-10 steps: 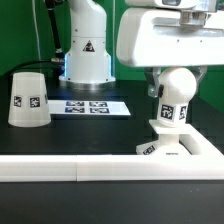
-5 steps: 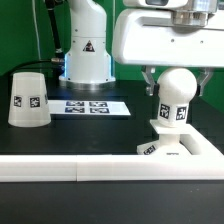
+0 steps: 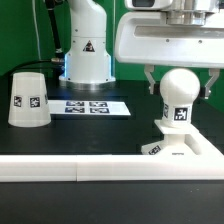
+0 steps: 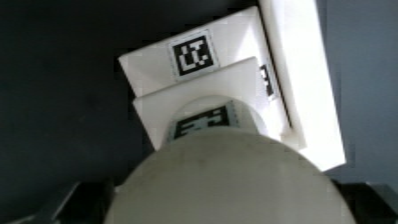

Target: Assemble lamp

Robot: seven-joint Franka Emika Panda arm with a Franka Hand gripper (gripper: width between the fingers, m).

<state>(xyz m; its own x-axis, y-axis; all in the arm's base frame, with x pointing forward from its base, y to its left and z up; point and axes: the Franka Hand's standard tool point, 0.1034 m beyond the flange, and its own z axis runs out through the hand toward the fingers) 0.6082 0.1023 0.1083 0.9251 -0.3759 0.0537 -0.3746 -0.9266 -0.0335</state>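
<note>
Bulb (image 3: 181,100) looks seated upright in base (image 3: 175,148); gripper (image 3: 180,88) fingers apart, straddling it. Shade (image 3: 28,99) at 9 o'clock, not yet fitted.

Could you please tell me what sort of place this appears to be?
Probably a robotics lab bench: a robot arm at a black table, the marker board lying on it, and a tagged white shade, all before a green backdrop.
</note>
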